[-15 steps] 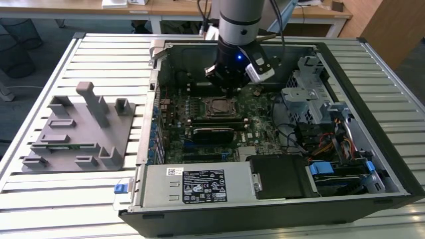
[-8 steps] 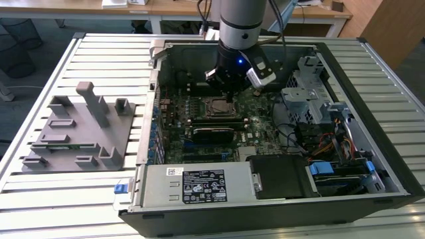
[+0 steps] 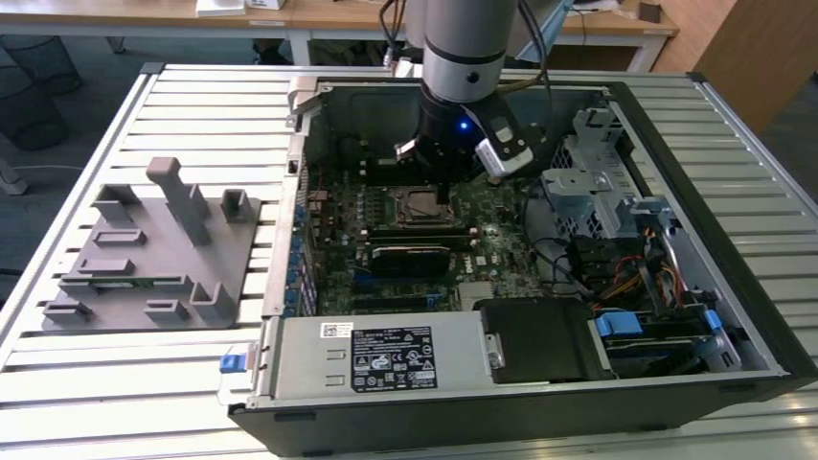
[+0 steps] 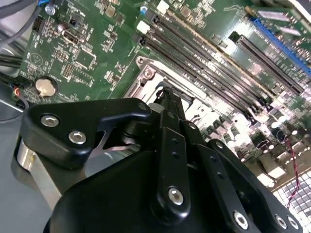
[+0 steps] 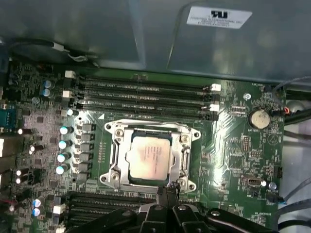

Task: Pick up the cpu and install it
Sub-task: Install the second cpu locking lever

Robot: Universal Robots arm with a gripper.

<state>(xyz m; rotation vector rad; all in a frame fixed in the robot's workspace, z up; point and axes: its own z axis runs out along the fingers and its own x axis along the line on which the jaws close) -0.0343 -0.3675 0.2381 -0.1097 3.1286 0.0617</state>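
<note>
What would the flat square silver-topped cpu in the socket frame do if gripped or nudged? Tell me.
The flat square silver-topped cpu looks rigid, so probably no flexing. Lying flat inside the metal socket frame, it likely cannot roll or tip. Its smooth metal top may be slippery, and the thin edges offer the gripper little purchase.

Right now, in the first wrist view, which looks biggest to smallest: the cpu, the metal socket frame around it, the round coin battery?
1. Socket frame, which surrounds the chip.
2. The cpu, seated inside the frame.
3. Coin battery, clearly smallest.

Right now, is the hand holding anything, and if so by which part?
Nothing is held: the cpu sits in its socket on the motherboard, with the hand at the socket's edge, its fingers together and empty.
</note>
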